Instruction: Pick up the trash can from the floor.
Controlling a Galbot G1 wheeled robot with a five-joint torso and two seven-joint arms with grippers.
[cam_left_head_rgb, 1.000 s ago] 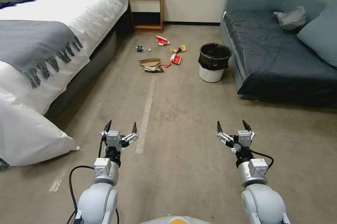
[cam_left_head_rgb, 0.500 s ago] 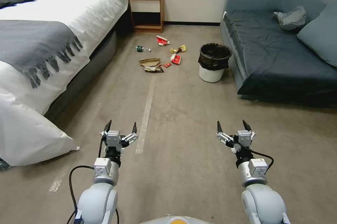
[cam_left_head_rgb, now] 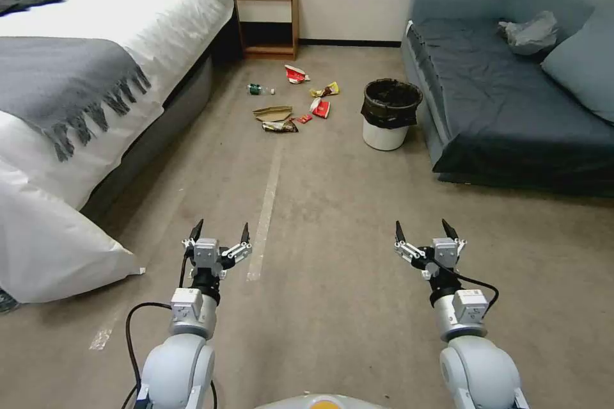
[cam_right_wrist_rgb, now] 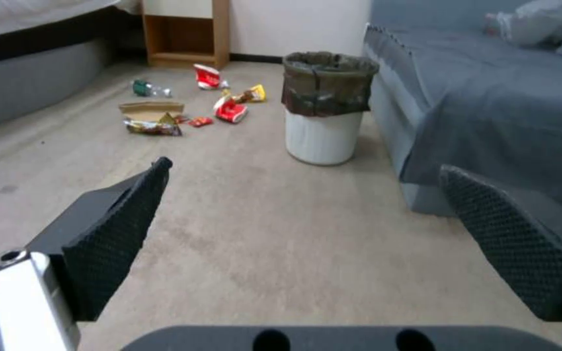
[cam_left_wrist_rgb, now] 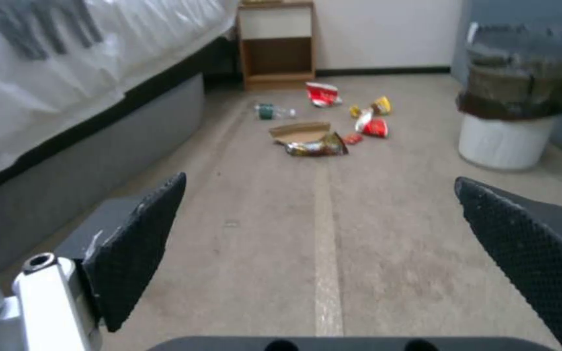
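The trash can (cam_left_head_rgb: pixel 387 114), a small round white bin with a black bag liner over its rim, stands upright on the beige carpet floor (cam_left_head_rgb: pixel 332 223) beside the sofa's front corner. It also appears in the left wrist view (cam_left_wrist_rgb: pixel 514 112) and the right wrist view (cam_right_wrist_rgb: pixel 325 107). My left gripper (cam_left_head_rgb: pixel 220 231) is open and empty, held high over the carpet well short of the bin. My right gripper (cam_left_head_rgb: pixel 422 230) is open and empty too, level with the left one and far from the trash can.
Snack wrappers, a flattened box and a small bottle (cam_left_head_rgb: pixel 291 102) lie scattered left of the bin. A bed (cam_left_head_rgb: pixel 83 76) runs along the left, a blue sofa (cam_left_head_rgb: pixel 511 95) with a grey plastic bag (cam_left_head_rgb: pixel 529 32) along the right, a nightstand (cam_left_head_rgb: pixel 267 20) at the back wall.
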